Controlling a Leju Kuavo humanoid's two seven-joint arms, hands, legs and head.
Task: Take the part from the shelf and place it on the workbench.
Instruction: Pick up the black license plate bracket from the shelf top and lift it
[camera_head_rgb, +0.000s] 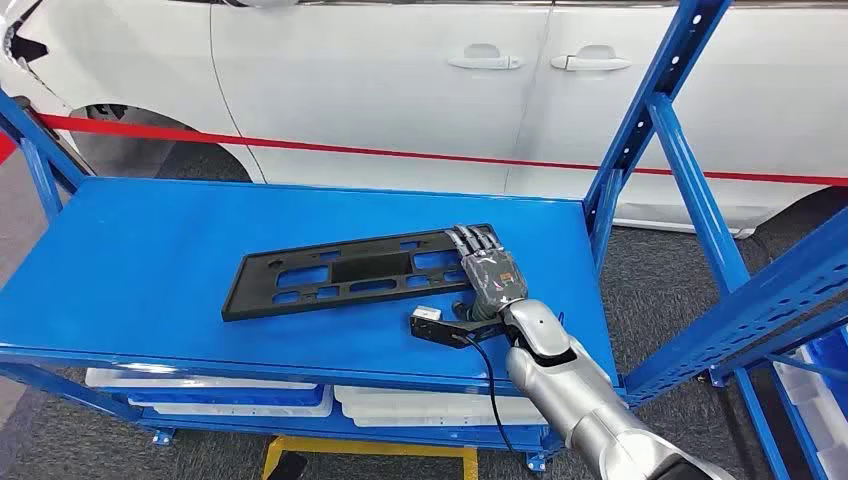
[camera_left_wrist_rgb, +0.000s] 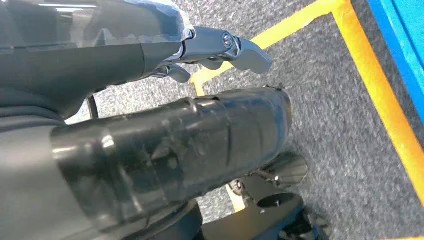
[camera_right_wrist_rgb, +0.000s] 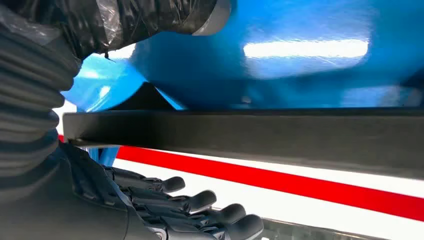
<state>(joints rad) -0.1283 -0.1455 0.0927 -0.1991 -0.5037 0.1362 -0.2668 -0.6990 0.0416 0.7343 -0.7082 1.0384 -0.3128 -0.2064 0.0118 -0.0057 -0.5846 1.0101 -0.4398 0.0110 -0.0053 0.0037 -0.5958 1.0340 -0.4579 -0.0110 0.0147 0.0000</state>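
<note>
Fingers (camera_head_rgb: 474, 240) of the right hand (camera_head_rgb: 487, 272) are laid over the black part's (camera_head_rgb: 345, 274) right end, thumb beneath; the part lies near the shelf's (camera_head_rgb: 150, 250) middle. It should be lifted level, so nothing slips.

Head cam high; wrist cams close.

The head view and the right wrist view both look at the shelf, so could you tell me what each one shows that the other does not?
The head view alone shows the whole black part flat on the blue shelf, the shelf's posts, the white car with its door handles, and white bins below. The right wrist view alone shows the part's edge side-on, with the hand's fingers and thumb on opposite sides of it. Both share the right hand at the part's end, the shelf top and the car's red stripe.
</note>
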